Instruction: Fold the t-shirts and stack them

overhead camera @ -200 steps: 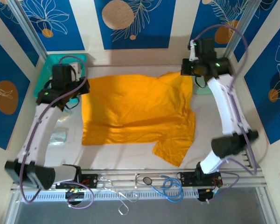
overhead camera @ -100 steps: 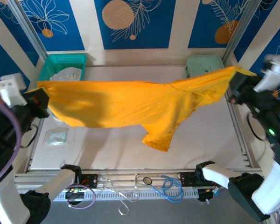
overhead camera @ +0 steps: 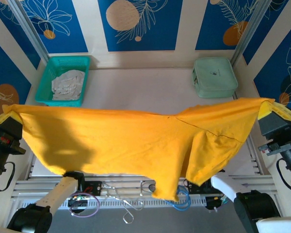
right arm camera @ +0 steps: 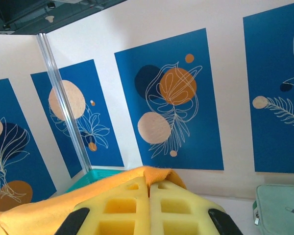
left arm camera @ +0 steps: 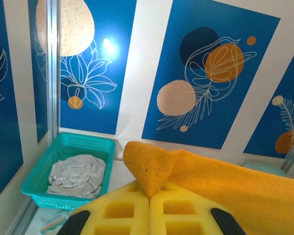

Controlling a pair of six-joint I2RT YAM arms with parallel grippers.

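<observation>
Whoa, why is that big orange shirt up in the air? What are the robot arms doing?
Two robot arms hold the orange t-shirt stretched out between them above the table. The left tool pinches one end and the right tool the other, both shut on it. A whitish cloth lies in the teal basket, back left; a mint-green case sits back right. Nothing is folded yet.

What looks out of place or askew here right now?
The orange t-shirt hangs stretched in the air between the left gripper and right gripper, sagging unevenly: one part droops past the near edge of the table. The pale garment lies crumpled in the teal basket.
</observation>
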